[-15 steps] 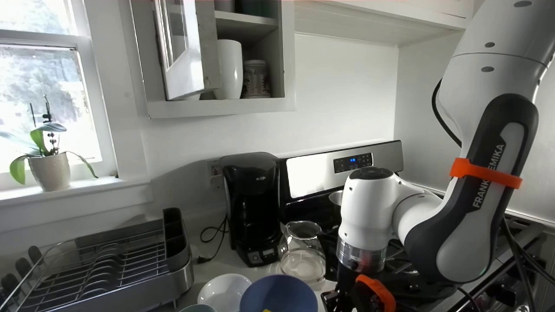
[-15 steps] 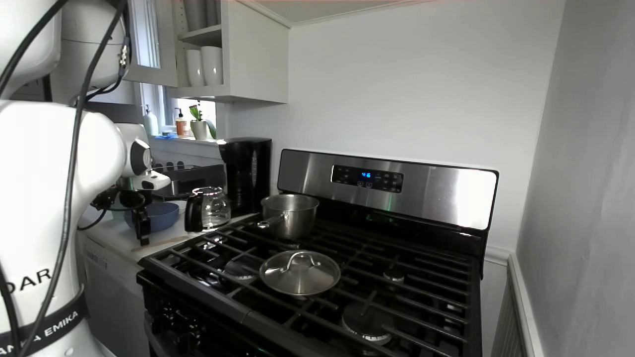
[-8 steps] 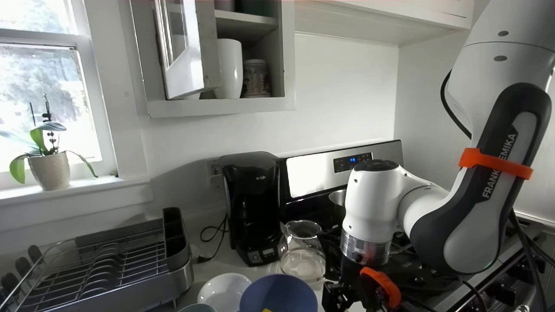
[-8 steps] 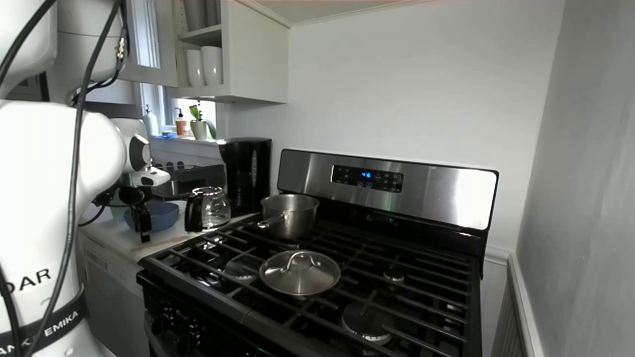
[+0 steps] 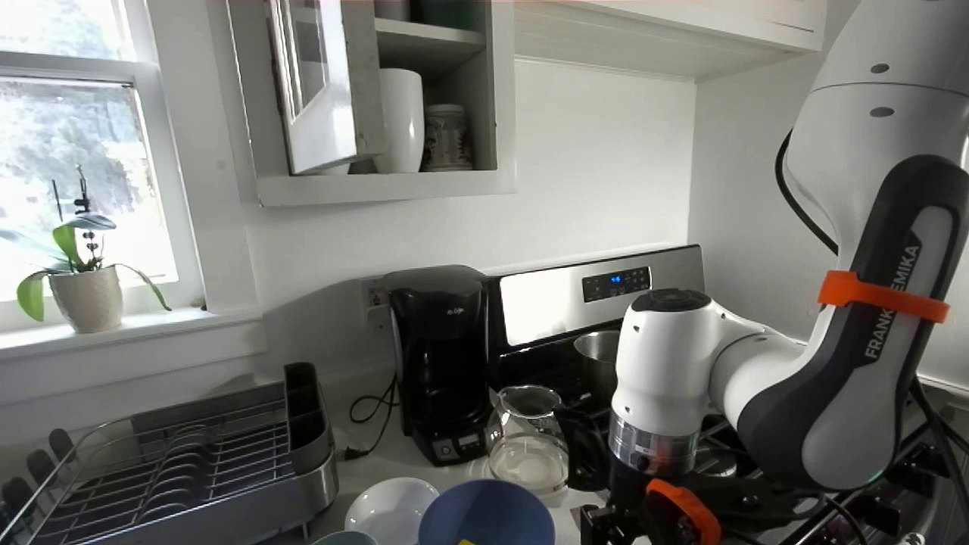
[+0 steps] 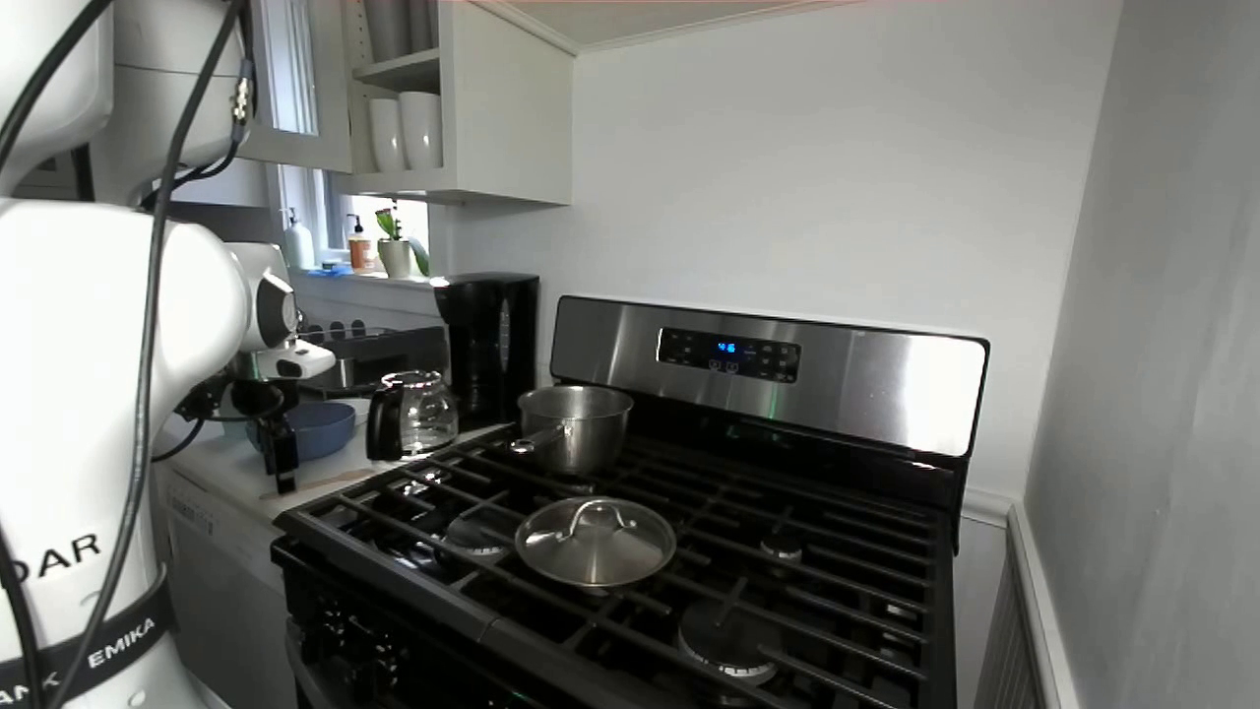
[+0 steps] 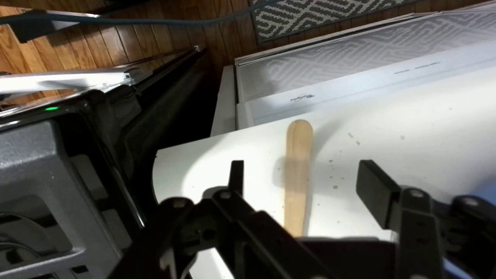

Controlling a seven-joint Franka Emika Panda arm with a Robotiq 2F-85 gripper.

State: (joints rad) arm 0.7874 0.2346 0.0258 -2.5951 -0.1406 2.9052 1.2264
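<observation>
My gripper (image 7: 304, 180) is open and empty in the wrist view. Its two black fingers stand apart on either side of a flat wooden stick (image 7: 297, 170), with gaps on both sides. The stick lies on the white counter (image 7: 410, 139), its rounded end near the counter edge; its lower end is hidden behind the gripper. The gripper (image 6: 283, 468) and stick (image 6: 320, 484) also show in an exterior view, with the fingertip low over the counter. A blue bowl (image 5: 484, 511) stands beside the gripper; a yellow bit (image 5: 465, 542) shows inside it.
A glass carafe (image 5: 528, 446) stands by the black coffee maker (image 5: 439, 363). A white bowl (image 5: 390, 509) and a dish rack (image 5: 189, 462) are farther left. The stove (image 6: 728, 473) borders the counter and bears a pot (image 6: 576, 433) and a lid (image 6: 596, 547).
The arm and gripper have shifted right in an exterior view, away from the blue bowl. They rose slightly, then came down again. The bowls, carafe, pot and lid have not moved.
</observation>
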